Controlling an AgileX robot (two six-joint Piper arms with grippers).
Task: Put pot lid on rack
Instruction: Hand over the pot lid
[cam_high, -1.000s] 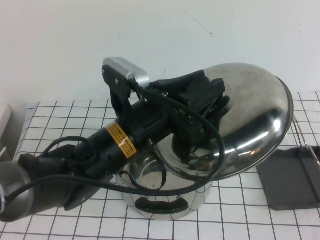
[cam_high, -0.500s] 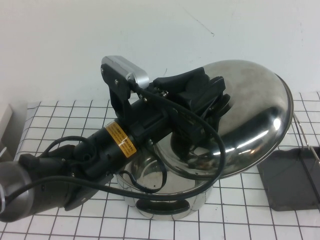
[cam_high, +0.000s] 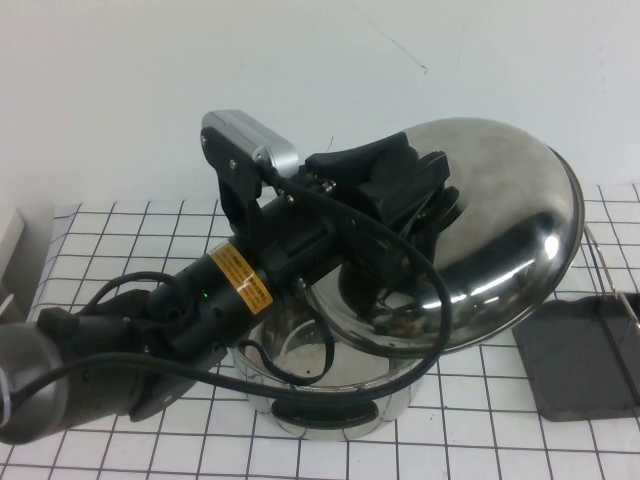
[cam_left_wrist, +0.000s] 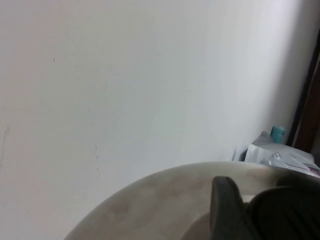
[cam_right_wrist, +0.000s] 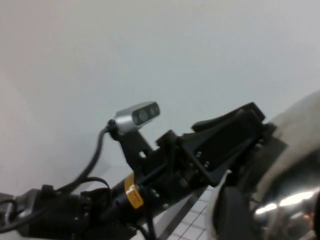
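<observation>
One arm, the left, holds its left gripper (cam_high: 425, 205) clamped on the tilted pot lid (cam_high: 500, 230) above the pot (cam_high: 330, 400); right gripper unseen.

Left arm (cam_high: 150, 335): matte black tubular links, marked by a yellow-orange label (cam_high: 240, 279). A silver wrist camera (cam_high: 248, 142) is carried on a black screwed bracket. Black cables (cam_high: 330, 345) are looped alongside. Left gripper (cam_high: 425, 200): black, blocky housing.

We are seeing left gripper (cam_high: 425, 205) hiding lid (cam_high: 510, 230) knob; rack (cam_high: 585, 350) running off edge; lid covering much of pot (cam_high: 330, 390); right gripper unseen.
</observation>
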